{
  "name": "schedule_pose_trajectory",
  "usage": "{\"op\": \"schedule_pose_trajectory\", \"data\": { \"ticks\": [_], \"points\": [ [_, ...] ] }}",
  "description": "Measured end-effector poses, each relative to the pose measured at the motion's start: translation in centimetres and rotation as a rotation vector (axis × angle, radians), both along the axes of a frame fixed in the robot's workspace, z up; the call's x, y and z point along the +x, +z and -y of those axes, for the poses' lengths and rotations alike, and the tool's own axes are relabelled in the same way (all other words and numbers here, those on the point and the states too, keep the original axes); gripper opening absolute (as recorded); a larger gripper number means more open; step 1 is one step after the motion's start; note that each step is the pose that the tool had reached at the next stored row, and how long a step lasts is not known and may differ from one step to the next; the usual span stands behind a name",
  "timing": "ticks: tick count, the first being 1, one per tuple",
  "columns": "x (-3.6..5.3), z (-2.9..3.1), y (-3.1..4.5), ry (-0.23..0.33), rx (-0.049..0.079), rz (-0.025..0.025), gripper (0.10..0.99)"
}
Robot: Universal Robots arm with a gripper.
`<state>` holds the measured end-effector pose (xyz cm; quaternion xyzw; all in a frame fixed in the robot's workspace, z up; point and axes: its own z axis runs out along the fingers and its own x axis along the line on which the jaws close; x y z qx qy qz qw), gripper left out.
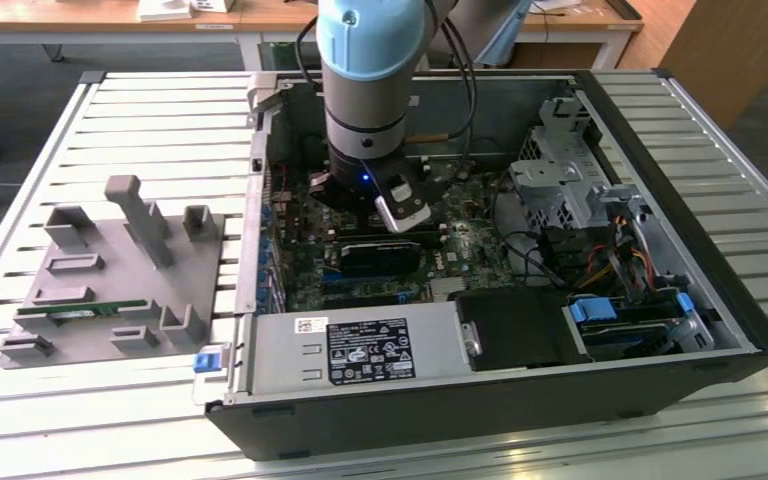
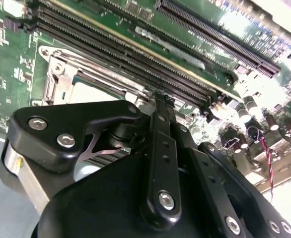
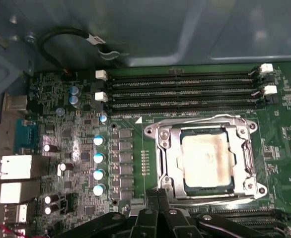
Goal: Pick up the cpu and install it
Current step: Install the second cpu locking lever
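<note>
While I had the arm reaching down into the open computer case [image 1: 704, 330], the gripper [image 3: 158, 198] sat low over the green circuit board [image 3: 76, 129]. In both wrist views its black fingers [image 2: 160, 129] were pressed together with no gap, and I saw nothing between them, so it was closed and empty as far as I could judge.

The cpu [image 3: 207, 157] was already lying in its socket frame [image 3: 160, 148] on the board, silver top up, flat and square to the frame. In the first wrist view it sat just beyond the fingertips and a little off to one side of their line, close but apart from them. It's square, so no long axis to speak of; its edges ran parallel to the row of memory slots [image 3: 185, 91] on its far side. In the second wrist view a pale corner of it showed inside the frame, just past the gripper body.

In the exterior view the arm [image 1: 371, 90] came down nearly vertical from above, wrist pointing straight at the board, roughly mid-case, towards the exterior view's left of the drive cages [image 1: 558, 170]. The grey parts tray [image 1: 117, 280] with the green memory stick [image 1: 77, 312] sat outside the case on the slatted table [image 1: 157, 120], well apart from the arm.
</note>
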<state>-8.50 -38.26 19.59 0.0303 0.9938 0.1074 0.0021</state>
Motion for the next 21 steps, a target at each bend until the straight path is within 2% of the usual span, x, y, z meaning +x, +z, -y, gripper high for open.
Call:
{"op": "schedule_pose_trajectory", "data": {
  "ticks": [5,13,16,21],
  "points": [
    [-0.24,-0.27,-0.15,0.0,0.002,0.0001,0.106],
    [-0.28,-0.3,-0.43,0.0,0.002,0.0,0.106],
    [-0.29,-0.32,-0.06,0.0,0.003,0.0005,0.106],
    [-0.31,-0.3,1.33,0.0,0.003,0.0,0.106]
  ]
}}
